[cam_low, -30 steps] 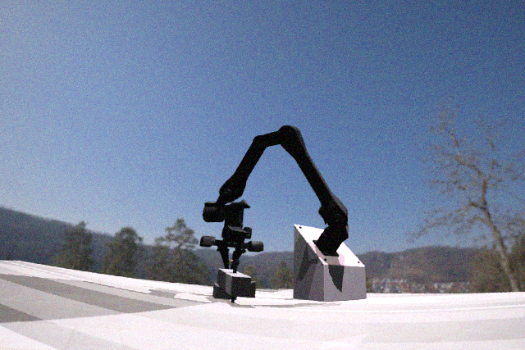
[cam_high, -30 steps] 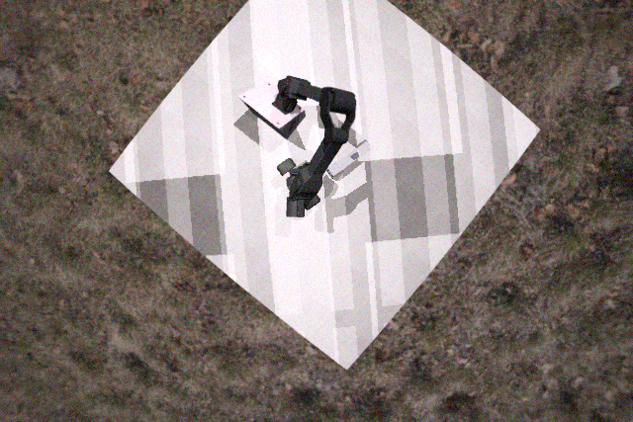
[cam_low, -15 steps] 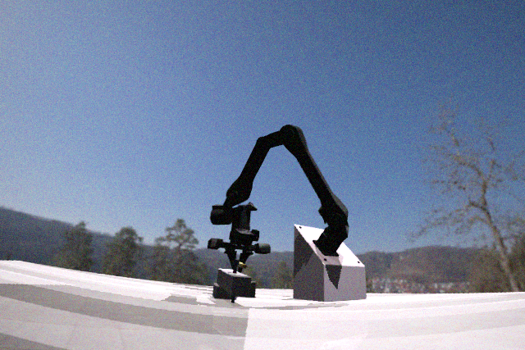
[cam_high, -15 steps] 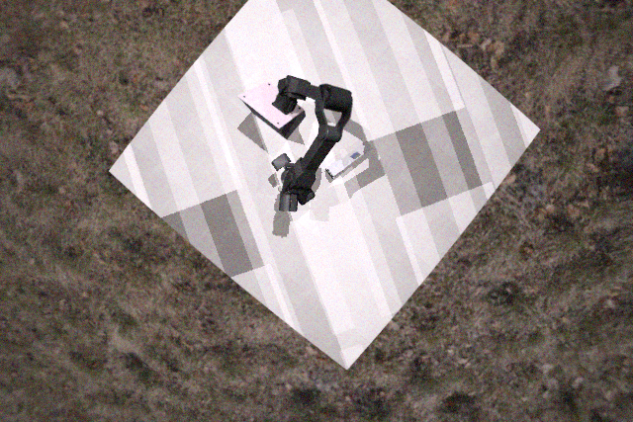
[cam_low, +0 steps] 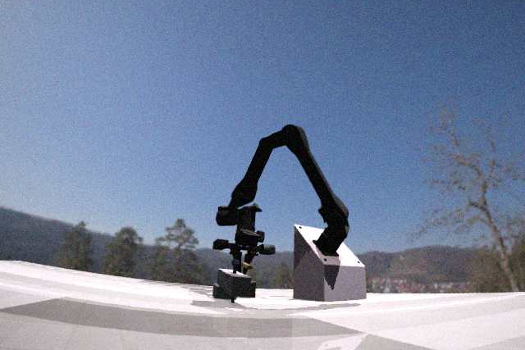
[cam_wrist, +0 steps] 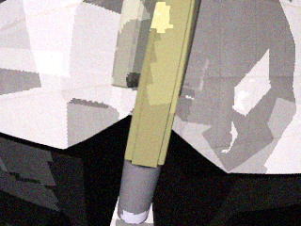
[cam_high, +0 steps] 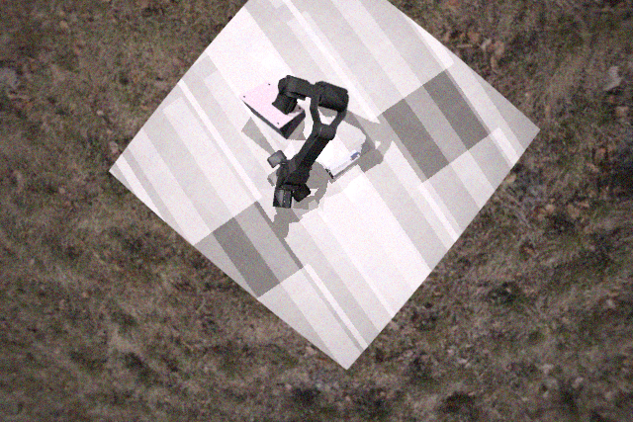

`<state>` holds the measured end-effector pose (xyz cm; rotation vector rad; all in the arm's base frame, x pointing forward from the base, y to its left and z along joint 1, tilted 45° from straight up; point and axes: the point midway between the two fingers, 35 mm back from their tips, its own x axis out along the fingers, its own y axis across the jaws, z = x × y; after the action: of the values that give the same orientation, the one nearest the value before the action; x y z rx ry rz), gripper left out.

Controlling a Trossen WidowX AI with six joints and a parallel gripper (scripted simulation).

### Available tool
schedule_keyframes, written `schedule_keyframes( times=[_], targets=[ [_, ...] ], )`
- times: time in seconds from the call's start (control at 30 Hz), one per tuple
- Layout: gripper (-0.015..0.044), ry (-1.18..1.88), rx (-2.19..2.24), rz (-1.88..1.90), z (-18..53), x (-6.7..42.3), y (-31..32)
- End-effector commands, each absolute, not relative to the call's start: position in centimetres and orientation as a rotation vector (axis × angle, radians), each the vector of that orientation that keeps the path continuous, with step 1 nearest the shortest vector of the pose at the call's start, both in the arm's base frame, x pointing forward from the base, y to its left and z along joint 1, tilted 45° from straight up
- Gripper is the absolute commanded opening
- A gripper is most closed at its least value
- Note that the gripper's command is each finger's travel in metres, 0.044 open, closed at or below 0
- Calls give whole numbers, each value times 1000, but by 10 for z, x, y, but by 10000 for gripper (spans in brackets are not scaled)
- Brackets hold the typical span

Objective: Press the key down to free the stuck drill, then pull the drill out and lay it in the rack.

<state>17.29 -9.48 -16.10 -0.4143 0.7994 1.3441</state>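
My gripper (cam_low: 241,268) (cam_wrist: 143,125) is shut on the drill (cam_low: 247,265) (cam_wrist: 157,113), whose long yellow body and grey round collar run between the dark fingers in the wrist view. In the exterior view the fingers point down just above or behind a low dark block (cam_low: 234,281); I cannot tell if they touch it. In the top view the fingertips are hidden under the arm. A pale box (cam_high: 343,143) with a blue mark lies right of the arm there. A pale upright piece (cam_wrist: 123,56) shows left of the drill. The key and the rack cannot be told apart for certain.
The arm's sloped base box (cam_high: 265,101) (cam_low: 344,282) stands near the gripper, pinkish-white on top. The striped table top (cam_high: 388,264) (cam_low: 127,316) is crossed by strong shadows, and its edges drop to brown ground.
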Motion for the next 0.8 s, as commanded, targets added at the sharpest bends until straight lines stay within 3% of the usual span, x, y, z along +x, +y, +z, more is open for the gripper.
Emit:
schedule_keyframes(
  times=[0.0, 0.77],
  targets=[
    [0, 797, -415, 1348, -167, 172, -89],
    [0, 796, -414, 1348, -186, 172, -70]
  ],
)
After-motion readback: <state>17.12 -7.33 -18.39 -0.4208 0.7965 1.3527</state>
